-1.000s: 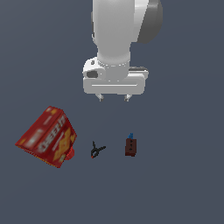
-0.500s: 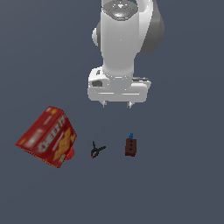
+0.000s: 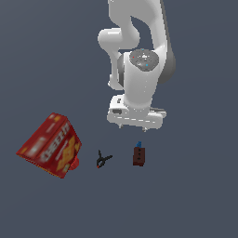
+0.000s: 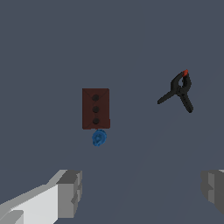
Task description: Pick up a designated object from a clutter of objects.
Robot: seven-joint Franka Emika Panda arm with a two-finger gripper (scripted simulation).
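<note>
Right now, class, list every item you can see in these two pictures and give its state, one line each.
White end effector: open, empty, above the surface.
Tiny slim blue piece: on the surface, right against one end of the block, not grasped.
Dark red-brown rectangular block: lying flat, three holes up.
Small black spring clamp: lying alone.
Large red cracker box: tilted, right against a small, partly hidden red object.

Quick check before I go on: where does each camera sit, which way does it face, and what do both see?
Exterior view: off the arm, looking steeply down on the floor; shows the arm's body, gripper, red box.
Wrist view: on the wrist, looking down past the open jaws; only their fingertips show.
Shared: brown block, blue piece at its end, black clamp.
</note>
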